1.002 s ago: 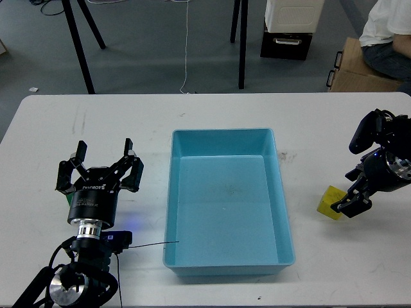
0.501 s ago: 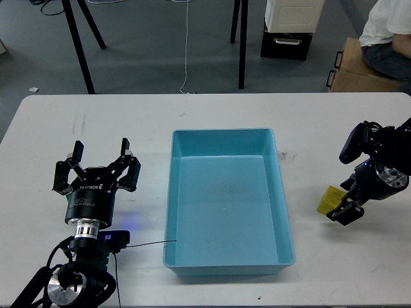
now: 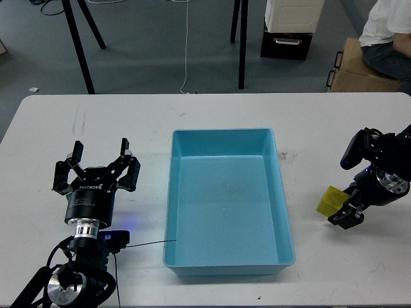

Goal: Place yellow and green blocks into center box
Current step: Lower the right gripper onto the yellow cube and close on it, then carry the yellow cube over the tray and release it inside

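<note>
Head view: yellow block (image 3: 332,200) beside right pincer (image 3: 347,206), right of blue box.

Left end effector (image 3: 96,168) upright with fingers spread; right end effector (image 3: 350,192) angled down-left, state unclear

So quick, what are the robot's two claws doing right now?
Left gripper: open, holding nothing.
Right gripper: right at the yellow block, but whether it is closed on it cannot be told.

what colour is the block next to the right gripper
Yellow. The block sits on the white table beside the right gripper, seen best in the head view.
</note>
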Motion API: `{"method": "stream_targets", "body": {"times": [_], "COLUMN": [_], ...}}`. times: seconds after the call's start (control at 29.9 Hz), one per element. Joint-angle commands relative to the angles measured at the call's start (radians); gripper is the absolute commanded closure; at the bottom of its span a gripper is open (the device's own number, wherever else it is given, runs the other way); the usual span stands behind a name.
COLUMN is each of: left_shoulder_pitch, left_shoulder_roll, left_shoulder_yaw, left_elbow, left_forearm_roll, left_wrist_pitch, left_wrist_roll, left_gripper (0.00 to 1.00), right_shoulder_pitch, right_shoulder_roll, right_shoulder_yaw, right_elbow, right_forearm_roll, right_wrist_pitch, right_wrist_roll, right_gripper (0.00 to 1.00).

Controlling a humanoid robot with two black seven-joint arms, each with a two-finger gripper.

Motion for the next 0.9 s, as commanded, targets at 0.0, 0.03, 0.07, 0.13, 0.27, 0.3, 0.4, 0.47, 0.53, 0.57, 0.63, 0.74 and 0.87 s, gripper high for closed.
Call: {"method": "stream_targets", "body": {"times": [0.0, 0.03, 0.07, 0.13, 0.27, 0.3, 0.4, 0.47, 0.53, 0.57, 0.63, 0.74, 0.87], "left_shoulder_pitch": [0.000, 0.000, 0.000, -0.001, -0.001, -0.001, -0.001, -0.001, -0.001, -0.001, -0.001, -0.001, -0.004], "left_shoulder_roll": [0.000, 0.000, 0.000, 0.000, 0.000, 0.000, 0.000, 0.000, 0.000, 0.000, 0.000, -0.001, -0.003], "left_shoulder_yaw": [0.000, 0.000, 0.000, 0.000, -0.002, -0.002, -0.002, -0.002, -0.002, -0.002, -0.002, -0.002, -0.003], "left_elbow": [0.000, 0.000, 0.000, 0.000, 0.000, 0.000, 0.000, 0.000, 0.000, 0.000, 0.000, 0.000, 0.000], "left_forearm_roll": [0.000, 0.000, 0.000, 0.000, 0.000, 0.000, 0.000, 0.000, 0.000, 0.000, 0.000, 0.000, 0.000], "left_wrist_pitch": [0.000, 0.000, 0.000, 0.000, 0.000, 0.000, 0.000, 0.000, 0.000, 0.000, 0.001, 0.001, 0.001], "left_wrist_roll": [0.000, 0.000, 0.000, 0.000, 0.000, 0.000, 0.000, 0.000, 0.000, 0.000, 0.000, 0.000, 0.000], "left_gripper": [0.00, 0.00, 0.00, 0.00, 0.00, 0.00, 0.00, 0.00, 0.00, 0.00, 0.00, 0.00, 0.00], "right_shoulder_pitch": [-0.002, -0.002, 0.000, 0.009, 0.058, 0.087, 0.173, 0.237, 0.303, 0.340, 0.412, 0.491, 0.514], "right_shoulder_roll": [0.014, 0.019, 0.022, 0.029, 0.033, 0.033, 0.033, 0.033, 0.031, 0.031, 0.033, 0.084, 0.210], "right_shoulder_yaw": [0.000, 0.000, 0.000, 0.000, 0.003, 0.004, 0.032, 0.057, 0.066, 0.066, 0.061, 0.051, 0.015], "right_elbow": [-0.020, -0.025, -0.026, -0.026, -0.022, -0.020, -0.008, 0.018, 0.049, 0.067, 0.112, 0.150, 0.145], "right_forearm_roll": [-0.002, -0.003, -0.005, -0.007, -0.007, -0.004, 0.006, 0.007, 0.012, 0.015, 0.036, 0.102, 0.156], "right_wrist_pitch": [0.000, 0.000, 0.000, 0.000, 0.000, 0.000, 0.000, 0.000, 0.000, 0.000, 0.000, 0.000, 0.000], "right_wrist_roll": [0.000, 0.000, 0.000, 0.000, 0.000, 0.000, 0.000, 0.000, 0.000, 0.000, 0.000, 0.000, 0.000], "right_gripper": [0.47, 0.52, 0.58, 0.72, 0.88, 0.89, 0.90, 0.91, 0.91, 0.91, 0.91, 0.91, 0.90]}}
